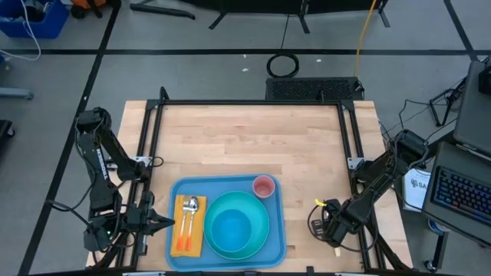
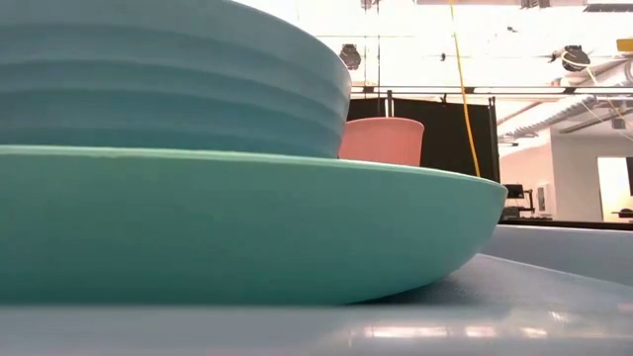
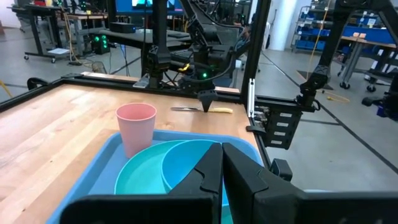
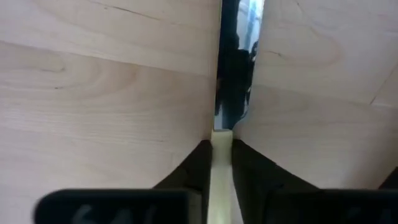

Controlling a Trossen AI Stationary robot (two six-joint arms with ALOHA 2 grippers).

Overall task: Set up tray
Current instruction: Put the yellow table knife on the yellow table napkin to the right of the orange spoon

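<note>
Right wrist view: right tool (image 4: 221, 163) pinches a slim yellow-handled, shiny-bladed knife (image 4: 231, 93) on grained wooden table (image 4: 93, 81).

Little text can be read here. Beyond the table's right edge, a white sheet of paper (image 1: 418, 186) shows large dark letters that seem to begin "BA"; the rest is hidden.

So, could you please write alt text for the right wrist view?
The right gripper pinches the pale yellow handle of a knife lying flat on the wooden table, its shiny blade pointing away from the camera.
</note>
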